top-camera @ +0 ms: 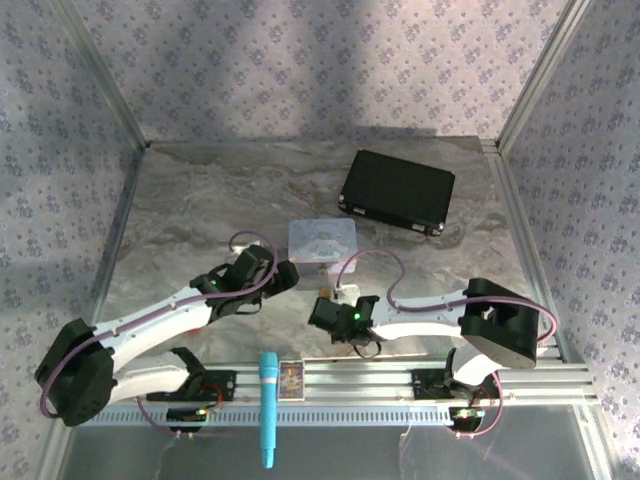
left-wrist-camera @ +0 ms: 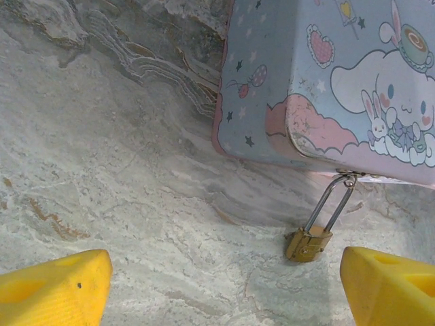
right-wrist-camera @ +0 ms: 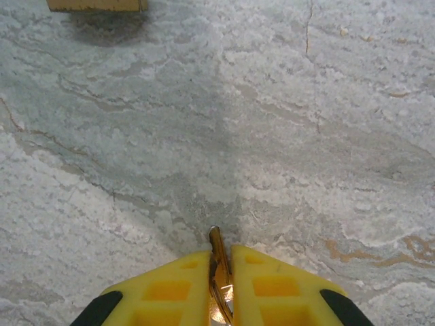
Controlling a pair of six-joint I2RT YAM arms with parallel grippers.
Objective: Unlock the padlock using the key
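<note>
The padlock (left-wrist-camera: 308, 243) is a small brass body lying on the marble, its long steel shackle hooked through the hasp of the pale cartoon tin (left-wrist-camera: 326, 81). My left gripper (left-wrist-camera: 224, 285) is open and hovers just short of the padlock, with the lock close to its right finger (left-wrist-camera: 387, 288). My right gripper (right-wrist-camera: 219, 261) is shut on the key (right-wrist-camera: 216, 243), whose brass tip pokes out between the yellow fingers just above the table. From above, the left gripper (top-camera: 285, 272) is left of the tin (top-camera: 322, 240) and the right gripper (top-camera: 328, 312) is just in front of it.
A black case (top-camera: 397, 190) lies at the back right. A light blue stick-shaped tool (top-camera: 268, 405) and a small printed box (top-camera: 290, 378) rest on the front rail. A tan edge (right-wrist-camera: 95, 5) shows at the top of the right wrist view. Patterned walls enclose the table.
</note>
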